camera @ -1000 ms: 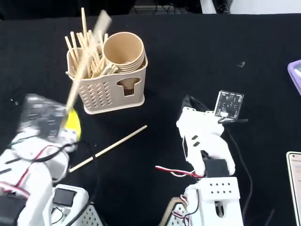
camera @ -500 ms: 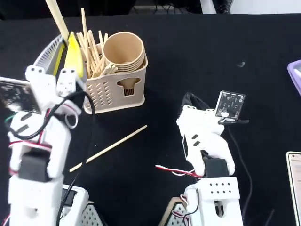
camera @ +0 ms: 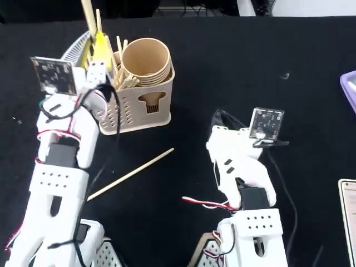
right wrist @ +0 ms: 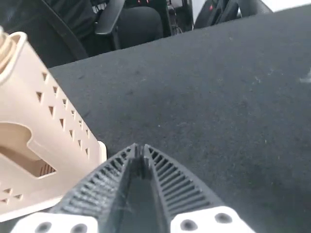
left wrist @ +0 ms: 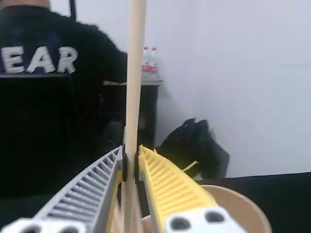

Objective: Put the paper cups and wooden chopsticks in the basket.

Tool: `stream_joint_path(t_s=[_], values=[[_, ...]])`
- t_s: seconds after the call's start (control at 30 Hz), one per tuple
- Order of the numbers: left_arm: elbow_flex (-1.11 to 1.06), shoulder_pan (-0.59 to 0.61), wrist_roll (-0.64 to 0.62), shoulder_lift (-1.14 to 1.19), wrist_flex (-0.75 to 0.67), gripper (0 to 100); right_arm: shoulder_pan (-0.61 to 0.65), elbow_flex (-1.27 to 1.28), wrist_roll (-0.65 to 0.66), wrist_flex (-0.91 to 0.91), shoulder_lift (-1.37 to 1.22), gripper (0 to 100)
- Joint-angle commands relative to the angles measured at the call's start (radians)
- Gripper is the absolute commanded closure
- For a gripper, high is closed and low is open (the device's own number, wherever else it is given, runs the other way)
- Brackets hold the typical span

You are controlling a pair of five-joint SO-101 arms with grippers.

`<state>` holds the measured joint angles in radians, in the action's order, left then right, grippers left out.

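My left gripper [left wrist: 130, 158] is clamped on a chopstick [left wrist: 134, 73], which stands upright over the stick-filled end of the basket [camera: 136, 111]. My right gripper [right wrist: 141, 154] has its fingers pressed together. A second chopstick [camera: 130, 174] lies slantwise on the table [camera: 250, 55].

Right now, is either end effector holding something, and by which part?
The left end effector pinches one wooden chopstick on its shaft, with much of the stick rising above the pinch. The right end effector is shut on nothing.
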<state>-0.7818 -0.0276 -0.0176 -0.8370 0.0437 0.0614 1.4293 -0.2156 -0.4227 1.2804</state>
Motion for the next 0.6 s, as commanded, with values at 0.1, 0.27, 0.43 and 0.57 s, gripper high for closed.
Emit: stream_joint_path(t_s=[0.1, 0.27, 0.43, 0.57], values=[[0.074, 0.084, 0.005, 0.083, 0.012, 97, 0.018, -0.019, 0.023, 0.026, 0.016, 98.6], [0.076, 0.079, 0.0, 0.092, 0.11, 96, 0.018, -0.019, 0.025, 0.026, 0.016, 98.6], [0.085, 0.09, -0.178, 0.091, 0.206, 85, 0.018, -0.019, 0.026, 0.026, 0.016, 98.6], [0.159, 0.124, -0.23, 0.091, 0.315, 85, 0.018, -0.019, 0.028, 0.026, 0.016, 98.6]])
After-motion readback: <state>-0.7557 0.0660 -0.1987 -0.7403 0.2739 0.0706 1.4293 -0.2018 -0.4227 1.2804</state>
